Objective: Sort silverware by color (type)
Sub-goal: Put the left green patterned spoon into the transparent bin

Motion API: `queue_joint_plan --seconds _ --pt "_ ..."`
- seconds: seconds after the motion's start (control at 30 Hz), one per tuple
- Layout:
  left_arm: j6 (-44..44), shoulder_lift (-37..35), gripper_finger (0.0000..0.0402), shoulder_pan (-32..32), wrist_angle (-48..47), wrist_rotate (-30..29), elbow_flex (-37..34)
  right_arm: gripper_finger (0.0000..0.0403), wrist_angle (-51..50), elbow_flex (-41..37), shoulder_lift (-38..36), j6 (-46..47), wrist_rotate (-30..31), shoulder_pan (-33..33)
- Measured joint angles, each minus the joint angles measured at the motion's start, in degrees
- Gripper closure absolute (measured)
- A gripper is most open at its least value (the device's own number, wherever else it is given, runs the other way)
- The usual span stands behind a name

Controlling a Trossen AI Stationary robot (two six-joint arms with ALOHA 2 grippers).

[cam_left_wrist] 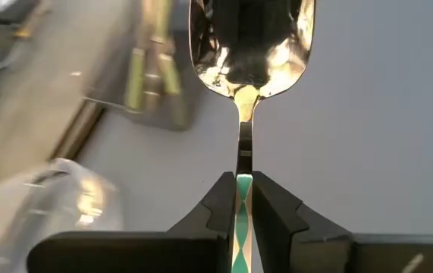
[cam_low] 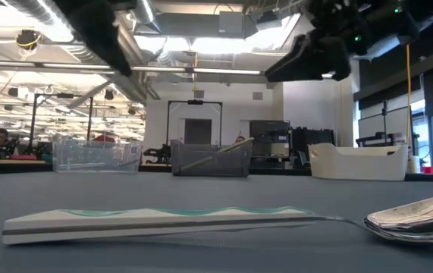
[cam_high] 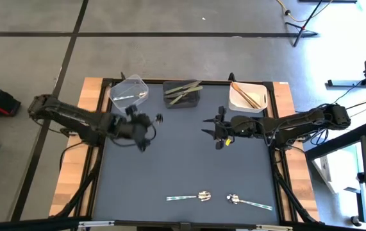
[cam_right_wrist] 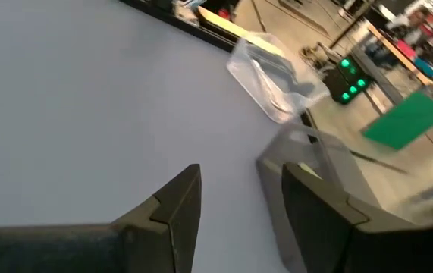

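Observation:
My left gripper hangs above the dark mat at its far left, near the clear bin, and is shut on a shiny silver spoon. My right gripper hovers open over the mat's far right, with nothing between its fingers. Two more silver spoons lie flat on the mat by the near edge. In the low view the left one fills the foreground. My left gripper pinches the spoon's handle between its two fingers, on the green-and-white patterned part. The fingers slant downward and lie along the spoon. The spoon sticks out ahead of them, bowl foremost, lifted clear of the mat.
Three bins stand in a row at the mat's far edge. The clear one holds a silver piece, the dark one holds olive-green pieces, and the white one holds copper-orange sticks. Wooden table strips flank the mat.

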Motion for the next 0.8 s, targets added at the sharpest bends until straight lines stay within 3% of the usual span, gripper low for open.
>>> queue_joint_plan --seconds 0.17,0.37,0.63,0.8 --pt "11.0 -1.3 0.0375 11.5 4.5 0.6 0.0 0.0228 0.0 0.0 0.0 1.7 -1.7 -4.1" --pt "20.4 -1.3 0.0374 25.0 9.2 7.8 -0.1 0.0228 -0.1 0.0 0.0 2.1 -4.8 -8.0" --pt "25.0 -1.6 0.0374 39.9 14.2 11.8 -4.5 0.0228 -0.1 0.0 0.0 2.0 -5.0 -11.1" --pt "25.3 -1.6 0.0374 45.6 16.5 14.5 -6.0 0.0228 0.3 0.0 0.0 2.0 -5.0 -11.9"
